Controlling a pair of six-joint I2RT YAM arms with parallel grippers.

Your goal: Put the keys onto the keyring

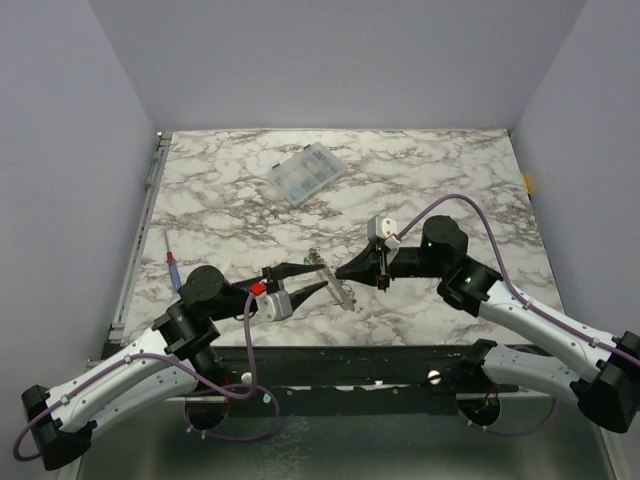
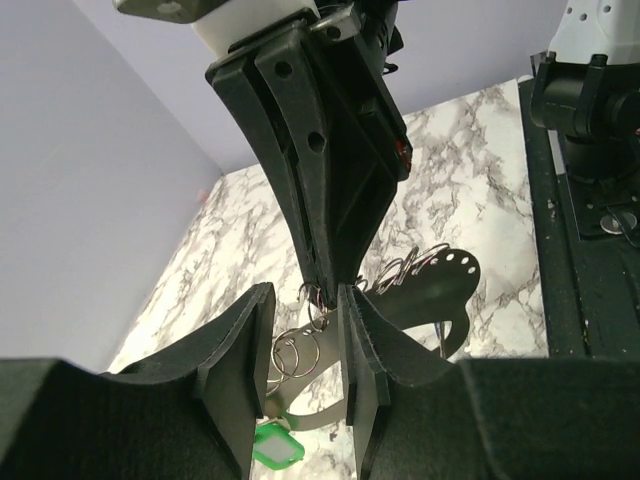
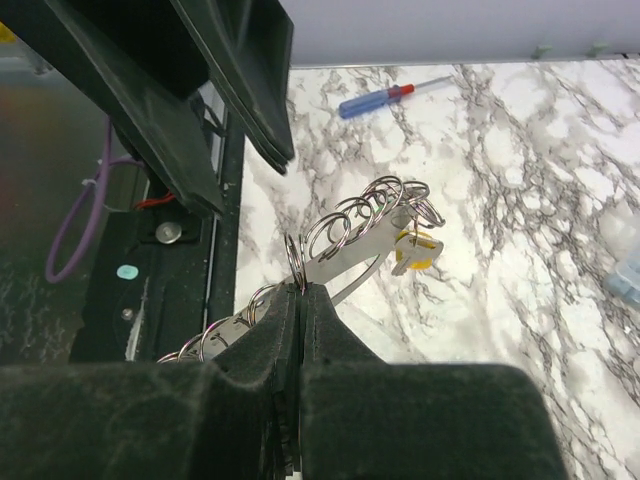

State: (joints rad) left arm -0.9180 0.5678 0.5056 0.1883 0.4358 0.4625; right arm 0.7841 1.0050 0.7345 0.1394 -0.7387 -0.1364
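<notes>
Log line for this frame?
left pincer open | right pincer shut on wire ring | keyring between both pincers

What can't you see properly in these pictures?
Top view: keyring, too small for any detail.
Left wrist view: green key, partly behind the left hand.
Right wrist view: clear box, cut off by the right edge.

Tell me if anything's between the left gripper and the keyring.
Only the right gripper: its shut tips pinch a ring directly ahead of the left gripper's open jaws, at the keyring. Nothing else visible.
</notes>
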